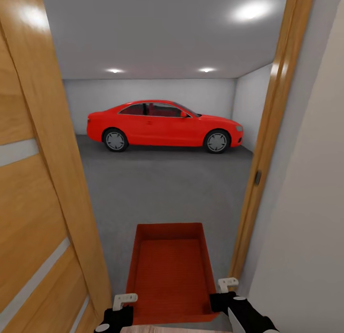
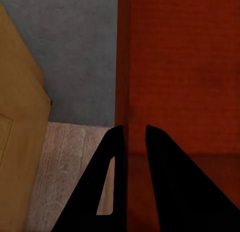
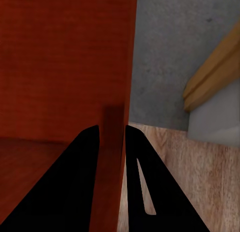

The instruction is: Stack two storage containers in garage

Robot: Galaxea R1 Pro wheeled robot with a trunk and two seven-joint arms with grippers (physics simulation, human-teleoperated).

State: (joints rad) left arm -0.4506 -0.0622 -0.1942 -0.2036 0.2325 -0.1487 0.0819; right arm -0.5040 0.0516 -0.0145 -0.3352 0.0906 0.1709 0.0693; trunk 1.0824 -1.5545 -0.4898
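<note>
A: What is seen from the head view?

B: One bin (image 1: pixel 171 273) is carried low in front, at the threshold, between the open door (image 1: pixel 38 204) and the door frame (image 1: pixel 267 146). The left gripper (image 1: pixel 122 305) is placed on the near left wall and the right gripper (image 1: pixel 224 291) on the near right wall. Beyond lie the garage floor (image 1: pixel 162 184) and a red car (image 1: pixel 165 125). The gap beside the bin looks narrow, so the frame or door could be clipped by an arm if the base is steered off centre.

A: And from the left wrist view?

B: The bin wall (image 2: pixel 122 82) is pinched between the two fingers (image 2: pixel 160 192), one inside and one outside. The grey floor and wood planks (image 2: pixel 65 157) are seen below. Only the wall's edge is held, so a jolt at the threshold could let the bin pivot or slip.

A: The right wrist view?

B: The same is shown: the opposite wall (image 3: pixel 117 82) is clamped between the fingers (image 3: pixel 75 192). If one arm were knocked sideways, the grips could be pulled apart and the bin dropped short of the garage.
</note>
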